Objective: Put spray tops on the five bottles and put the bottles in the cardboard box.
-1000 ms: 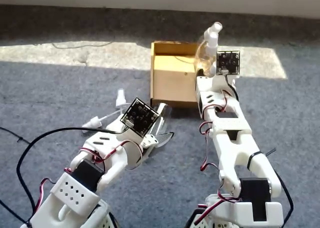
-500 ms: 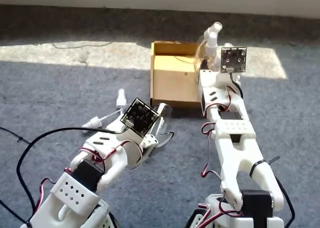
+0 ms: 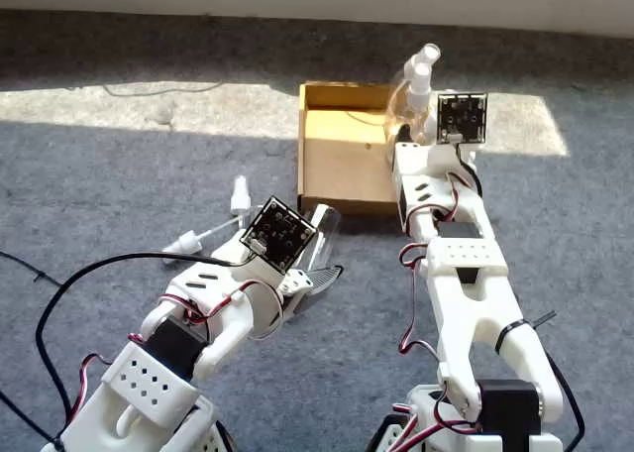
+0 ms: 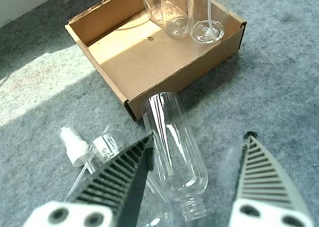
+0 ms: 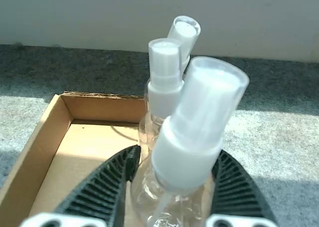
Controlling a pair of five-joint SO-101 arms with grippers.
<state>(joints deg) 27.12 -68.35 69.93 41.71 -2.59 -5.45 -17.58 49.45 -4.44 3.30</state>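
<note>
The right arm has edged slightly upward at the box, and the left arm has stayed still. Lower centre of the left wrist view, the left tool (image 4: 197,140) hangs open, its jaws either side of a capless bottle (image 4: 174,147) lying on the carpet (image 4: 279,87). A second bottle (image 4: 110,143) lies just beside it. Two loose spray tops (image 3: 238,192) (image 3: 184,242) lie left of centre in the high view. Farther up, at the cardboard box (image 3: 300,145), the right tool (image 5: 177,157) is part open around a topped bottle (image 5: 194,137), with two more topped bottles (image 5: 164,72) (image 5: 183,30) behind it. That makes five bottles in all, three of them topped.

The clear plastic looks light, thin and smooth, so it probably rolls and dents easily. The lying bottle is best gripped gently across mid-barrel, leaving the threaded neck free.
</note>
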